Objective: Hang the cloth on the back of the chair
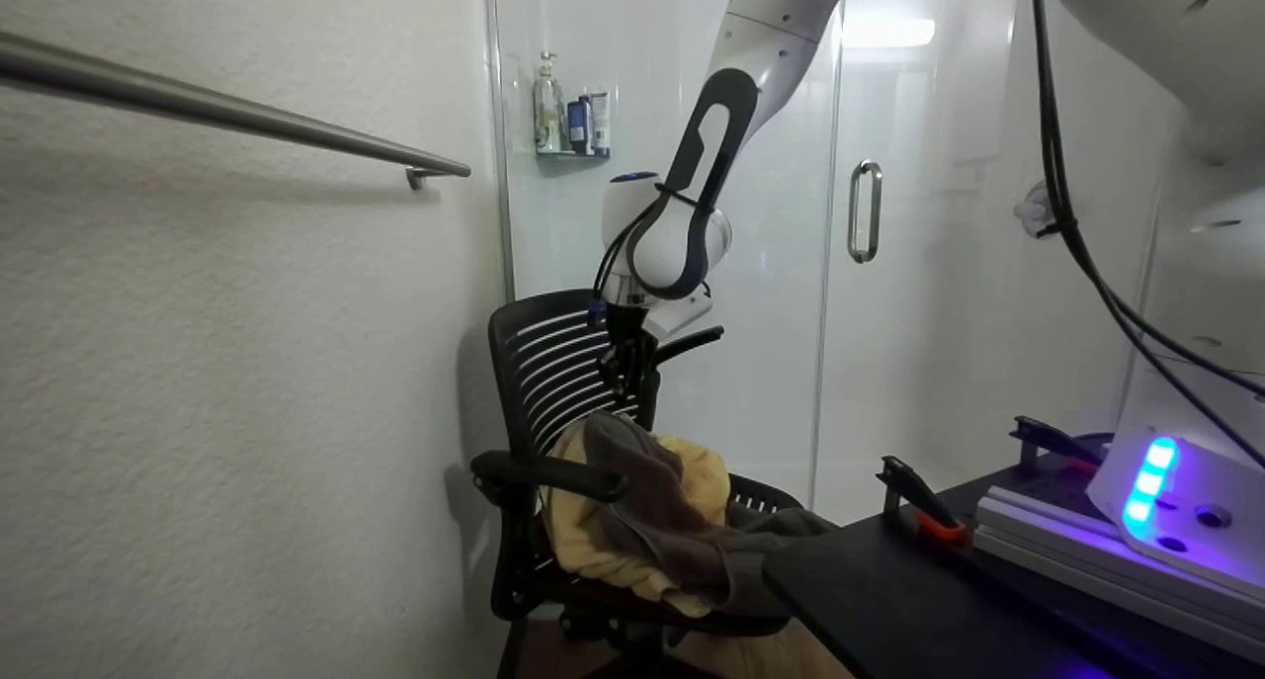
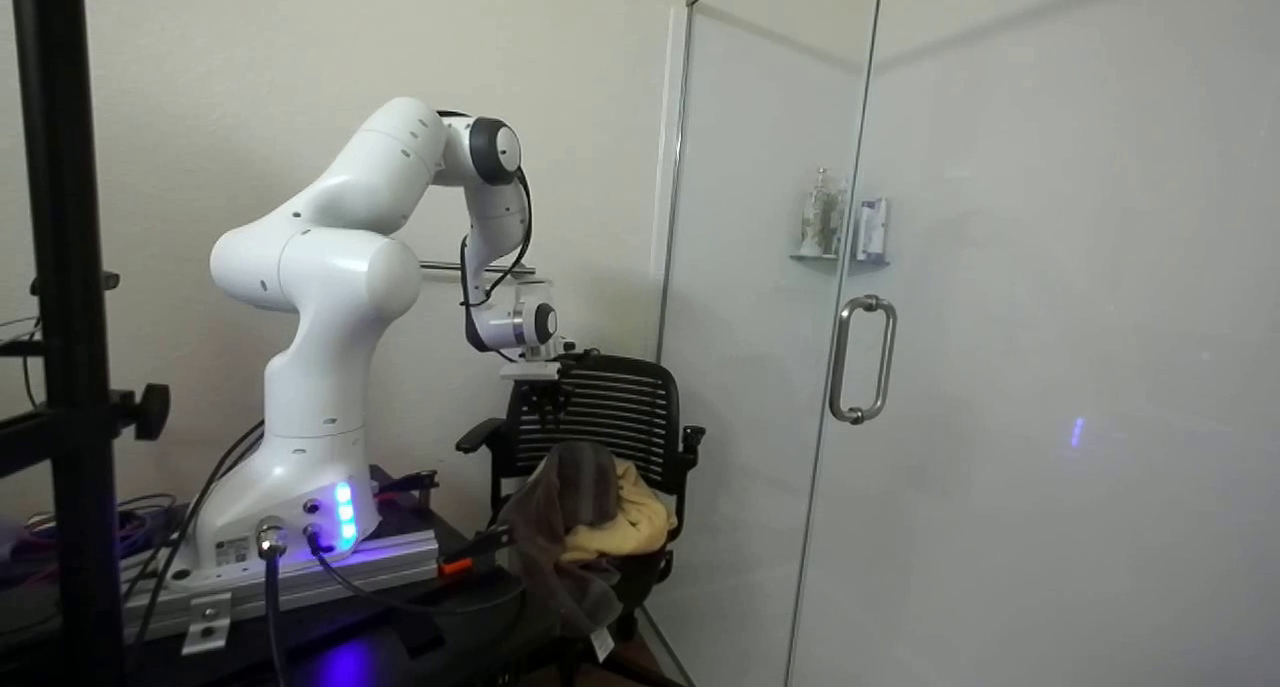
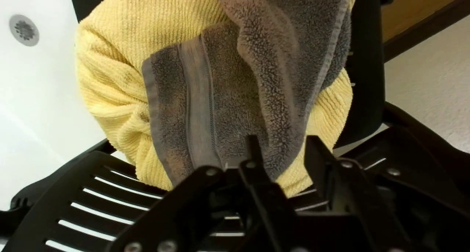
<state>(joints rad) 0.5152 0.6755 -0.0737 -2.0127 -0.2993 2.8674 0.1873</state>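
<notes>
A grey-brown towel point(image 1: 647, 481) lies crumpled over a yellow cloth point(image 1: 707, 476) on the seat of a black office chair. Both also show in an exterior view, the grey towel point(image 2: 585, 482) draping toward the table and the yellow cloth point(image 2: 640, 517) beside it. The slatted chair back point(image 1: 539, 363) stands behind them. My gripper point(image 1: 621, 387) points down above the cloths, in front of the chair back. In the wrist view the gripper point(image 3: 282, 142) is open, with nothing held between its fingers. The grey towel point(image 3: 235, 87) and yellow cloth point(image 3: 154, 28) lie below it.
The chair's armrests point(image 1: 548, 476) flank the seat. A black table point(image 1: 889, 580) with clamps point(image 1: 919, 501) bears the robot base near the chair. A towel bar point(image 1: 247, 116) is on the wall. A glass shower door with a handle point(image 2: 862, 359) stands on the other side.
</notes>
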